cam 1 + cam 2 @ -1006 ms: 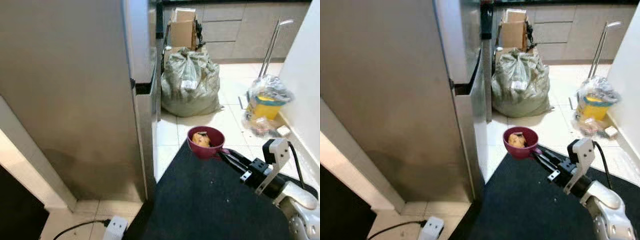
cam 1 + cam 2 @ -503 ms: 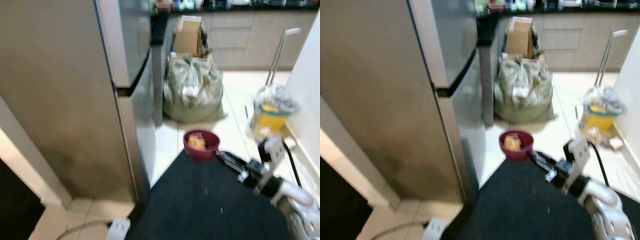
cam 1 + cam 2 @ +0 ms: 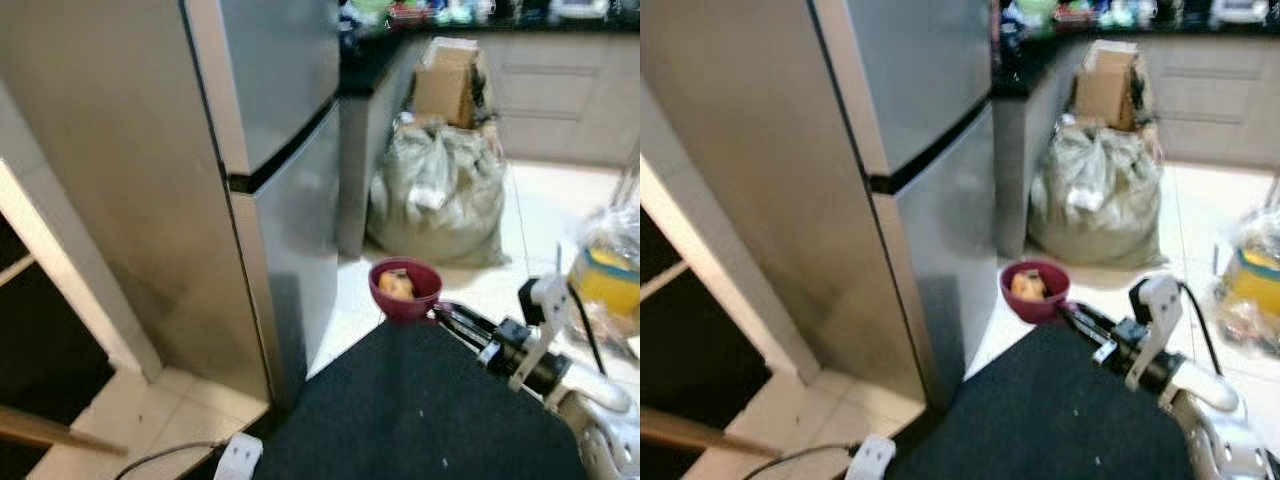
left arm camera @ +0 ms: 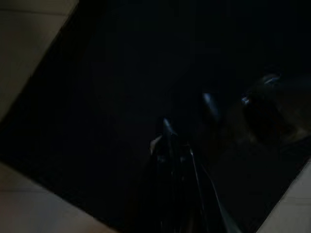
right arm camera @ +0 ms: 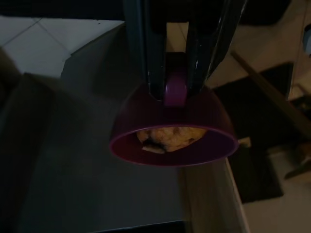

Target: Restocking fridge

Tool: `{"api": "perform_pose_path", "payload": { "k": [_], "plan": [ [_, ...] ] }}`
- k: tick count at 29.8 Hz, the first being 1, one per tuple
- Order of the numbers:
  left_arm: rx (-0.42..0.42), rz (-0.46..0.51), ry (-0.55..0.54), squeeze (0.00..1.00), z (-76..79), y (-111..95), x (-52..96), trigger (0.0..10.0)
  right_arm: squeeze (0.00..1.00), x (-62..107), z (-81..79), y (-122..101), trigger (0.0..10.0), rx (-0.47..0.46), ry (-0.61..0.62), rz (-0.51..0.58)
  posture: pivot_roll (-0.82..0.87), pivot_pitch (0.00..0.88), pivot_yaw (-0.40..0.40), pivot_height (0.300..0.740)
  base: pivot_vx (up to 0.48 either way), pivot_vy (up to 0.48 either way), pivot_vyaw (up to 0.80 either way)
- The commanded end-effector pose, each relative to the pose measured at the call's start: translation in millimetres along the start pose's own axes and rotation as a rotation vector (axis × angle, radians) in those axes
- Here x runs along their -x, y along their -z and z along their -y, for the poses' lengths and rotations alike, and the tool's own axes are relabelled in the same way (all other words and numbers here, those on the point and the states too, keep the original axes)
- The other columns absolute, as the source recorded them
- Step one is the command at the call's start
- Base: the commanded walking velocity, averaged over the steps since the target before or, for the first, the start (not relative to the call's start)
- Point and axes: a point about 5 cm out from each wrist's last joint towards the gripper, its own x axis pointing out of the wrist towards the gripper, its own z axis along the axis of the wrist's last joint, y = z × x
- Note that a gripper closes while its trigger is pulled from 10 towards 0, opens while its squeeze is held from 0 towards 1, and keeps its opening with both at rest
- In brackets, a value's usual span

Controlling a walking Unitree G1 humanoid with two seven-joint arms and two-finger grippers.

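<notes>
The right gripper (image 5: 177,90) had its fingers (image 5: 148,58) clamped on the handle of the maroon bowl (image 3: 405,288), held level at frame center-right, likely to keep its food (image 3: 397,286) from spilling. The fridge (image 3: 270,200), doors closed, filled the upper left; the left gripper's (image 4: 170,145) finger state could not be determined.

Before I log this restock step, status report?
Right gripper shut on maroon bowl, food inside. Left gripper idle over dark mat. Fridge doors closed ahead.
</notes>
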Motion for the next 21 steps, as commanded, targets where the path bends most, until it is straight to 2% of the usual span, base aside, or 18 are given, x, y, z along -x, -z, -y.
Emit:
{"api": "perform_pose_path", "payload": {
  "k": [1,5,13,21],
  "plan": [
    [0.003,-0.02,-0.008,0.0,-2.8,5.2,1.4,10.0,0.0,-2.0,-1.5,-4.8,10.0,0.014,-0.008,0.03,-0.19,0.0,0.059,0.74,0.0,-0.465,0.77],
    [0.015,-0.017,-0.03,0.0,-4.0,4.4,1.3,10.0,0.0,-2.8,-1.2,-4.7,10.0,0.031,0.001,0.025,-0.19,0.0,0.06,0.74,0.0,-0.182,0.63],
    [0.014,-0.032,-0.065,0.0,-6.8,6.0,1.8,10.0,0.0,-3.7,0.4,-4.3,10.0,0.038,0.026,0.029,-0.2,0.0,0.06,0.74,0.0,0.0,0.0],
    [0.029,-0.032,-0.054,0.0,-6.3,8.1,2.2,10.0,0.0,-5.0,2.2,-6.3,10.0,0.04,0.047,0.048,-0.2,0.0,0.059,0.74,0.0,0.0,0.0]
  ]
}}
